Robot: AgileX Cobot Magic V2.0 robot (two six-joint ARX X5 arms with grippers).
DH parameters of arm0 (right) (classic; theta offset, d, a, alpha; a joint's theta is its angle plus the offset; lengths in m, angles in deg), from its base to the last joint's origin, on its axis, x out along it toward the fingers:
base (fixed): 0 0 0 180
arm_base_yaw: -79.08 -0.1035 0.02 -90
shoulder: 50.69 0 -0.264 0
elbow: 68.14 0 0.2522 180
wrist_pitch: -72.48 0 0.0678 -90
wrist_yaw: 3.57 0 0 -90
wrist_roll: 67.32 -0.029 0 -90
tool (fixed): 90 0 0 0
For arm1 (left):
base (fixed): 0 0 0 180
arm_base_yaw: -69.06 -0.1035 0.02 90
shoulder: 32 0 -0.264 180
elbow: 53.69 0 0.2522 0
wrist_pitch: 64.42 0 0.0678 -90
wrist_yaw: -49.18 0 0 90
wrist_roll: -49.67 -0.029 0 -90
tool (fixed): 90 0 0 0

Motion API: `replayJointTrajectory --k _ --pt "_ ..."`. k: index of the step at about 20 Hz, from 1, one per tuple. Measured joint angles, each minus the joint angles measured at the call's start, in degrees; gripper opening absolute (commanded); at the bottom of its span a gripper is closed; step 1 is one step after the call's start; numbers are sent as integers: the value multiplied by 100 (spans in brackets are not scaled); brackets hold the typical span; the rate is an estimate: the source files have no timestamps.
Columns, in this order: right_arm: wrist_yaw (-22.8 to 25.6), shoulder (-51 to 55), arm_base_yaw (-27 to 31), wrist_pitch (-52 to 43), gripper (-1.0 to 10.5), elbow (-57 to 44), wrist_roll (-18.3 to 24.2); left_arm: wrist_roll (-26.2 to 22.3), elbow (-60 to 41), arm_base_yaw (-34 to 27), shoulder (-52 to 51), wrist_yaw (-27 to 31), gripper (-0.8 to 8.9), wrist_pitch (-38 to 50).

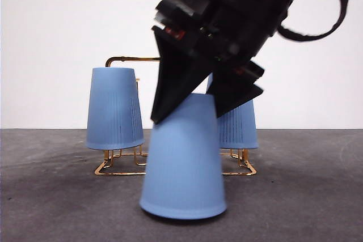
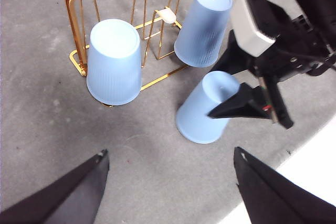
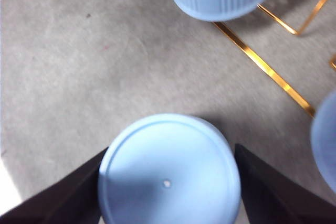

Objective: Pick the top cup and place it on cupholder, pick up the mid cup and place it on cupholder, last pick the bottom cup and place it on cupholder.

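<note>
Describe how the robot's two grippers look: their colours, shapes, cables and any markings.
The right gripper has two black wedge-shaped fingers tapering to points, below a dark blocky body with a silver-grey box and small red marks. A black cable loops beside it. The left gripper shows only two plain black tapered fingers; no markings or cables are visible there.

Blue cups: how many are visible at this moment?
3. One hangs upside down on the cupholder at one side, another at its other side, and the last cup stands inverted on the table between the right gripper's jaws.
</note>
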Motion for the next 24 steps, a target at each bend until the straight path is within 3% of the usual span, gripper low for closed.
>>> replayJointTrajectory --k 5,10,17,24 --pt "57 501 0 686 204 894 35 -2 0 0 0 0 371 4" --pt "723 601 92 1266 218 2035 238 -2 0 0 0 0 371 4" --pt "595 177 601 881 219 2374 409 -2 0 0 0 0 371 4" --pt "398 -654 756 601 223 2371 461 -2 0 0 0 0 371 4"
